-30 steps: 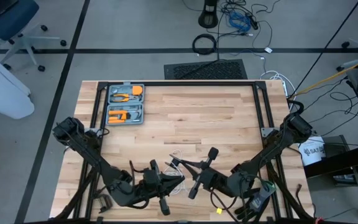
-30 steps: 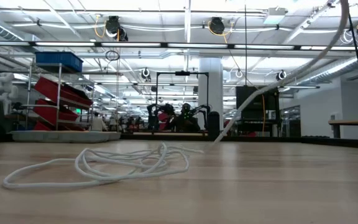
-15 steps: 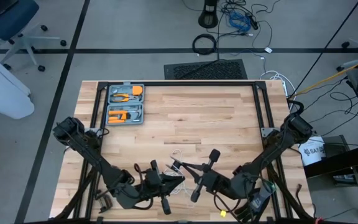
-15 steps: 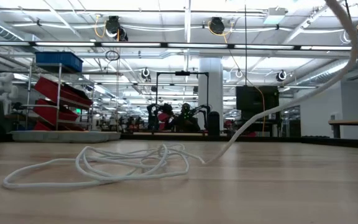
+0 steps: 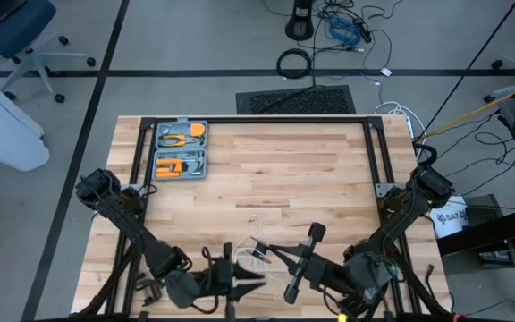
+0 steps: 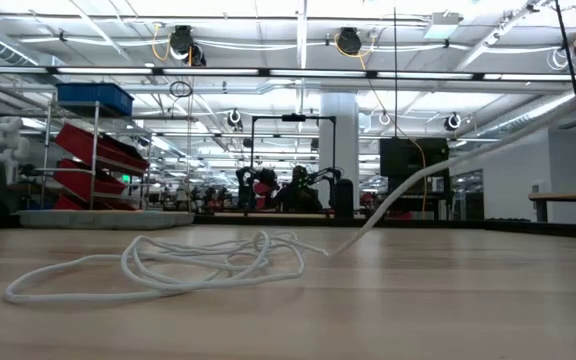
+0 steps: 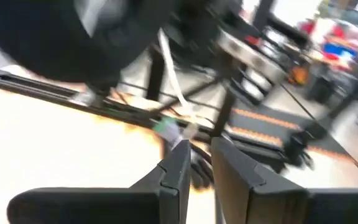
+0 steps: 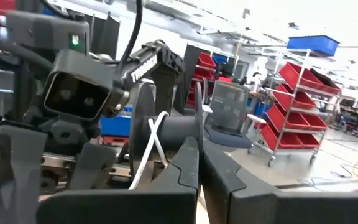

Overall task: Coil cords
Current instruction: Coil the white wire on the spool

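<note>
Surface (image 5: 266,170): pale wood planks; both arms reach in from the edge where they are mounted.
Tool case (image 5: 180,149): grey, open, orange-handled tools inside; at the far left corner, well apart from the work.
Left tool (image 7: 201,146): high over the surface near the mounting edge, left of centre. Its fingers are parted by a narrow gap, with nothing visible between them.
Right tool (image 8: 199,146): near the same edge, facing the left tool, its fingers pressed together. I cannot tell whether it pinches the cord.
Reel (image 8: 143,134): small dark disc, just beyond the right tool's tips, with white cord crossing its hub. The right tool carries it.
Cord (image 6: 230,262): thin and white. Most of it lies in loose overlapping loops on the surface near the middle of the mounting edge, and one strand rises from the pile out of the low view.
Step in hand: probably feeding slack from the pile onto the reel; most of the cord looks unwound.
Doing it well: keep light tension on the raised strand and draw from the pile's free side so the loops do not knot. Keep the reel steady while the cord wraps.
Cord to tool: the pile lies between the two tools, well below their tips. The raised strand runs toward the right tool.
</note>
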Available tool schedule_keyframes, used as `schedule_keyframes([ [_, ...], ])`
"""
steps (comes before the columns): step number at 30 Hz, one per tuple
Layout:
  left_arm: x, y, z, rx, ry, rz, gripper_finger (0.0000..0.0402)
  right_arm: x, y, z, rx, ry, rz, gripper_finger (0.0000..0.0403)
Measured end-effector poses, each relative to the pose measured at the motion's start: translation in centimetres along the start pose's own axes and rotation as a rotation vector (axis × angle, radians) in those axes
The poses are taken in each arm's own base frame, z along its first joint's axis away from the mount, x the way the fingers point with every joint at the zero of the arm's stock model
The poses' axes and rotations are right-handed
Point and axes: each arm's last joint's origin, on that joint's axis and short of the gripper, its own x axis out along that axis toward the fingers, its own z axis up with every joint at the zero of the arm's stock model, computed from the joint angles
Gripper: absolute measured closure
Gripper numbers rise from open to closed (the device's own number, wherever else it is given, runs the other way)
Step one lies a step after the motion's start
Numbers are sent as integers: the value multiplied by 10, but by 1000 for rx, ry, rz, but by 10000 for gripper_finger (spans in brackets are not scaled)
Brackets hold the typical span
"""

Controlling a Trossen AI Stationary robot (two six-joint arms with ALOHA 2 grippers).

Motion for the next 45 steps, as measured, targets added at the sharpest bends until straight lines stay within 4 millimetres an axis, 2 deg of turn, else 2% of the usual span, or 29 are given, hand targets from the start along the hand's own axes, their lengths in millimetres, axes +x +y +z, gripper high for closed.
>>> schedule_keyframes([
  [4, -6, -7, -8, 66, 25, -10, 329, -8, 2, 4, -3, -16, 17, 403],
  [7, -4, -13, -22, 123, 4, 18, 329, -13, 4, 6, 0, -23, 30, 403],
  [13, 18, -19, -64, 202, -32, 25, 329, -23, 6, 11, 2, -43, 52, 403],
  [16, 29, -18, -84, 241, -99, 83, 329, -28, 8, 13, -5, -50, 63, 403],
  [20, 42, -12, -103, 292, -164, 109, 329, -30, 9, 13, -15, -51, 69, 403],
  [24, 52, -5, -120, 355, -148, 119, 329, -30, 9, 13, -20, -52, 70, 403],
  [38, 55, -6, -117, 462, -149, 203, 328, -30, 9, 13, -25, -53, 70, 403],
  [45, 59, -1, -118, 485, -129, 220, 279, -30, 9, 13, -28, -54, 73, 403],
])
